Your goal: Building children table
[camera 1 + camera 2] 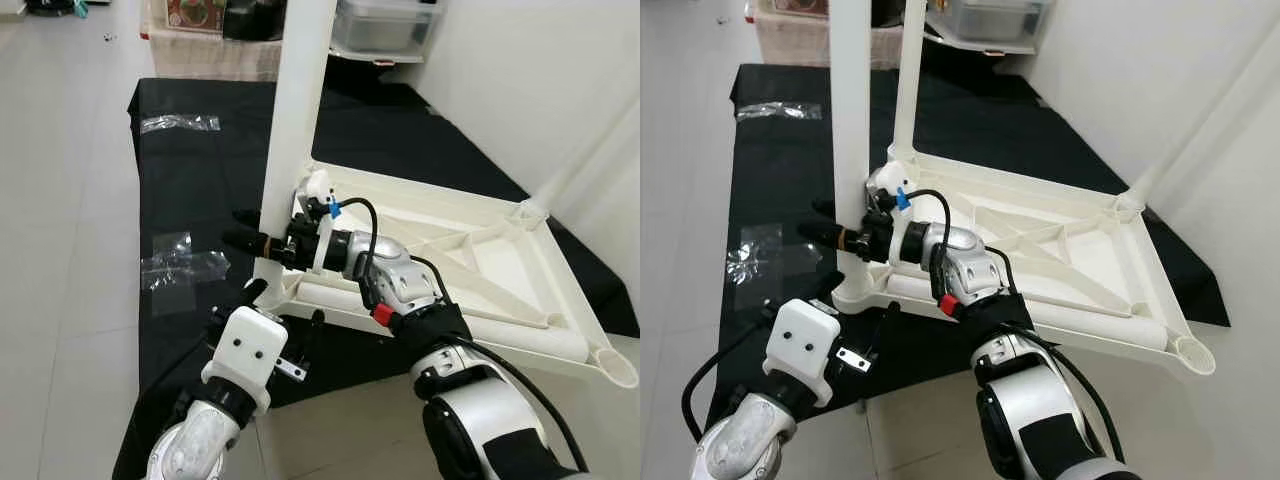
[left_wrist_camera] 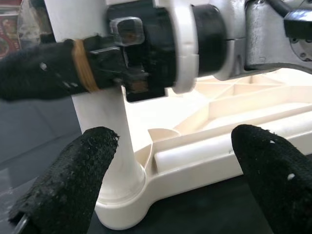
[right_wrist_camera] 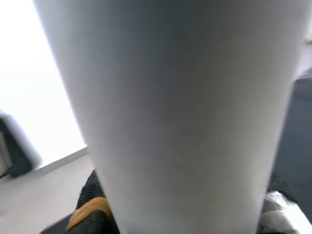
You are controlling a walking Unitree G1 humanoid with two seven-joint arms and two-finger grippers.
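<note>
The white plastic children's table (image 1: 480,260) lies upside down on a black cloth (image 1: 190,180). A thick white leg (image 1: 300,100) stands upright in its near left corner socket. My right gripper (image 1: 252,238) is shut on this leg just above the socket, one black finger on each side; the right wrist view shows the leg (image 3: 175,107) pressed close. Below it, my left gripper (image 2: 180,165) is open, its fingertips (image 2: 92,161) spread before the socket base (image 2: 122,204) without touching it. A thinner leg (image 1: 908,80) stands at the far corner, another leg (image 1: 1200,110) at the right.
The near right corner socket (image 1: 615,365) is an open cup. Clear plastic wrappers (image 1: 180,262) lie on the cloth to the left. A storage box (image 1: 385,25) stands at the back. White wall (image 1: 560,80) runs along the right, tiled floor (image 1: 60,200) along the left.
</note>
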